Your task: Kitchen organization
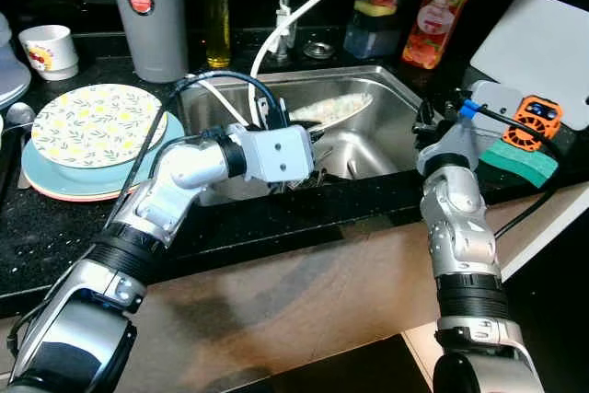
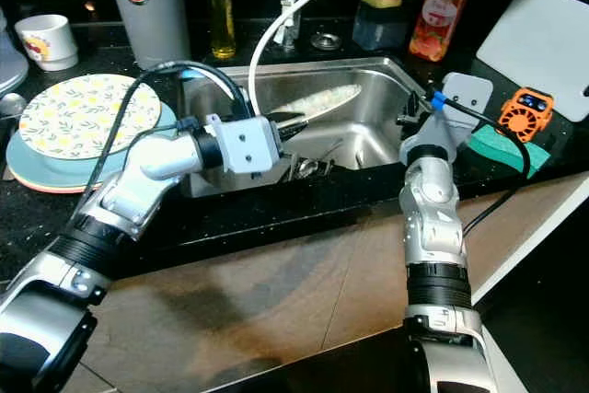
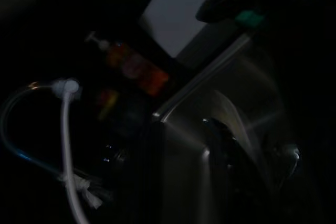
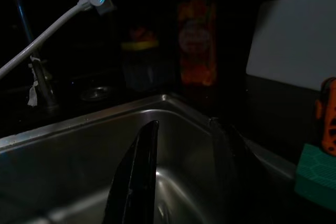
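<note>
Shiny steel makes up the sink (image 1: 386,89), and it sits in the middle of our black surface (image 1: 55,227). Over the sink a round patterned plate is held up by our left tool. Some dark metal things lie at the bottom, but we cannot tell what they are.

Our left tool (image 2: 293,128) reaches over the front edge and holds the plate above the sink. Its black fingers are mostly hidden behind the grey wrist box, but they are closed on the plate. Our right tool (image 4: 184,177) hangs over the right side of the sink. In the right wrist view its two black fingers (image 4: 134,177) stand apart with nothing between them.

A white hose (image 1: 304,11) bends over the sink from the tap at the back. Behind the sink stand an orange soap bottle (image 1: 437,11), a yellow oil bottle (image 1: 218,16) and a tall grey jug (image 1: 145,11).

On the left, a plate with yellow flowers (image 1: 97,121) rests on a blue plate (image 1: 55,181). A white cup (image 1: 51,51) stands behind them. On the right, a green sponge (image 1: 520,161) lies just beside a small orange gadget (image 1: 537,120), and a white board (image 1: 543,39) lies behind them.
</note>
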You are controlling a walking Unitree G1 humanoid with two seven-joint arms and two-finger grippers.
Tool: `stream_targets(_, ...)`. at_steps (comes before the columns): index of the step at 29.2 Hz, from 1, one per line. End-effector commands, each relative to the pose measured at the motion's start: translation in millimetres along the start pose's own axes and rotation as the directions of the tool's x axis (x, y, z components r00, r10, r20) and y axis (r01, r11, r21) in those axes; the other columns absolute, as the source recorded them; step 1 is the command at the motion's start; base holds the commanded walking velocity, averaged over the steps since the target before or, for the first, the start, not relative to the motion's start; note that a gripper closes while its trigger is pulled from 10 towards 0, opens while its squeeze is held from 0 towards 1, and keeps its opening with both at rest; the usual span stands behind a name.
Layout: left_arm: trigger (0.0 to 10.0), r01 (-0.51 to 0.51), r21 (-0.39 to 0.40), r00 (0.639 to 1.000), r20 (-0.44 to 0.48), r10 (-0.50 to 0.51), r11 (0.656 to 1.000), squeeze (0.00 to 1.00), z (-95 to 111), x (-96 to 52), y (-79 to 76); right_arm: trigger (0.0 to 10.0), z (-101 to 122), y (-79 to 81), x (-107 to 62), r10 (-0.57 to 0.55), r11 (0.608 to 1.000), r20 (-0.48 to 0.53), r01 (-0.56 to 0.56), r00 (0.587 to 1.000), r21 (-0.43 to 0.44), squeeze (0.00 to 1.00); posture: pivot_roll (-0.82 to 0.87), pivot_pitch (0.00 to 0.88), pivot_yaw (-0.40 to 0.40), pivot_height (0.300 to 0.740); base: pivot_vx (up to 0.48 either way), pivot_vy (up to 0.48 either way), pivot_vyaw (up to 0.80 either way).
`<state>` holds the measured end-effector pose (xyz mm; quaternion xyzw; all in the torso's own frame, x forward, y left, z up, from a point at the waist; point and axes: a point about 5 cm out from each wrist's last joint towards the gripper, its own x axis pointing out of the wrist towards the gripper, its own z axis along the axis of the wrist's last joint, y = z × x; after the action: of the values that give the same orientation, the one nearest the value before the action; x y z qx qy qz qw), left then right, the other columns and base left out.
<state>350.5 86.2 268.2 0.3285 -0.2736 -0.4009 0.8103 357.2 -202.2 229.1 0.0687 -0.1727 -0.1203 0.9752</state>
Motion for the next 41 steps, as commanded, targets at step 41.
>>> stream_targets(41,10.0,0.455,0.118,0.55,-0.817,-0.174,0.883,0.0,-52.3,-218.2,65.6,10.0,-8.3,10.8,-6.6,0.039,0.999,-0.018,-0.039,0.999,0.022,0.0,0.18,0.0,-0.034,0.74,0.0,0.0,0.0)
